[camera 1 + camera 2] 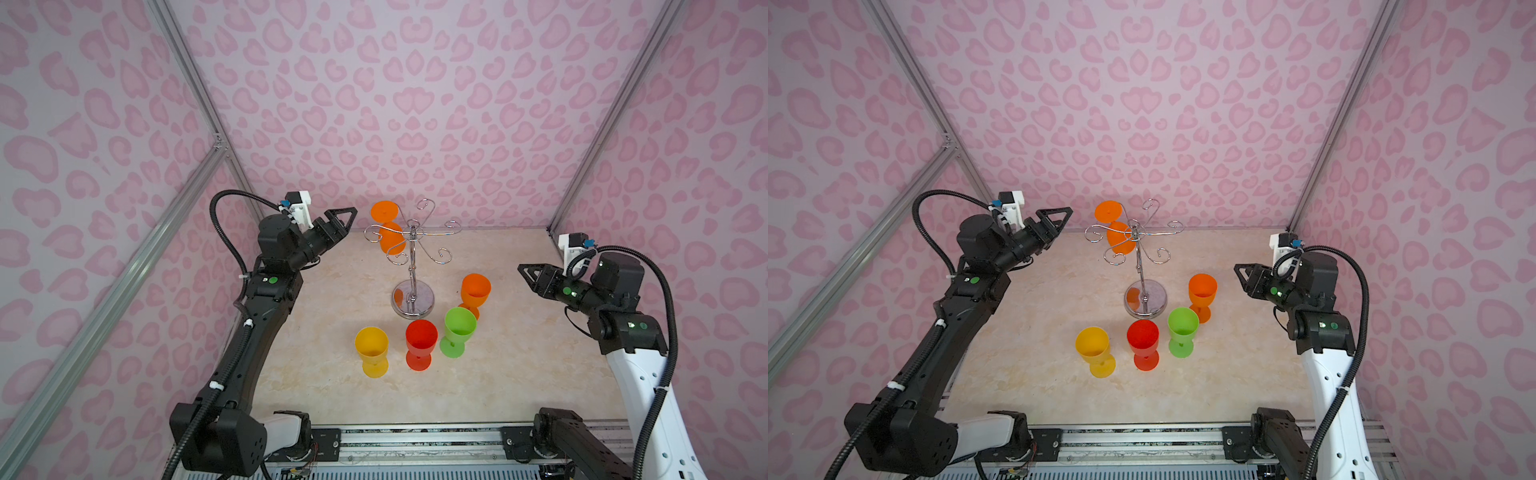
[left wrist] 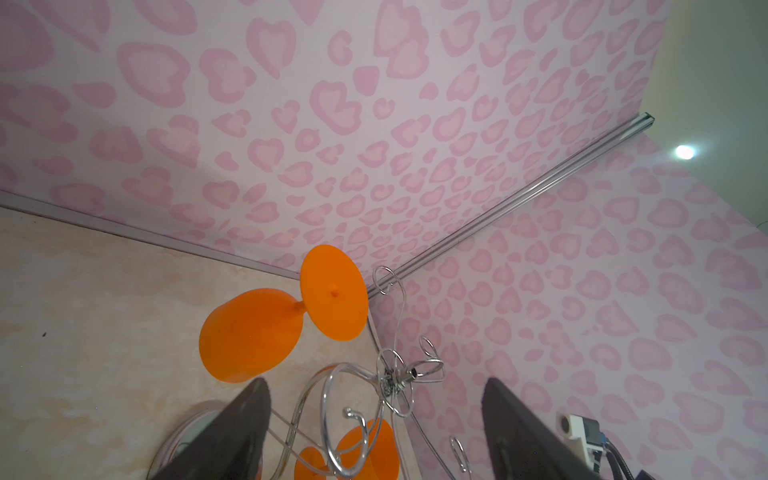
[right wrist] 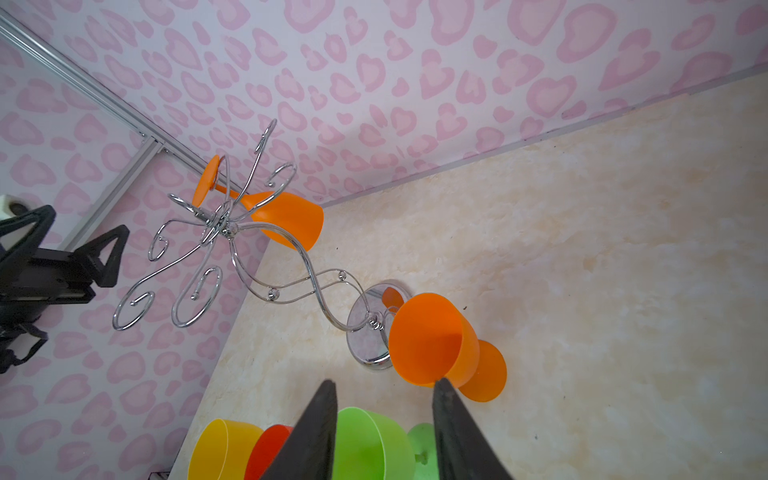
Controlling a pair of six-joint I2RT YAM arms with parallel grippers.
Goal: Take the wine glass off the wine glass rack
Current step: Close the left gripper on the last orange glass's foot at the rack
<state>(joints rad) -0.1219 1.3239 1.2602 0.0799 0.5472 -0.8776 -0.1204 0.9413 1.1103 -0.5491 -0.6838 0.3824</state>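
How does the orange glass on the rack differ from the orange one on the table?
The hanging orange glass is upside down, foot up, hooked on the rack; the standing orange glass is upright on the table. The hanging one is near the left gripper; the standing one is beside the green glass. Same colour and shape.

the beige table (image 1: 316, 395) carried the wine glass rack (image 1: 412, 300). a yellow glass (image 1: 372, 349), red glass (image 1: 421, 341), green glass (image 1: 459, 330) and orange glass (image 1: 475, 293) stood upright nearby
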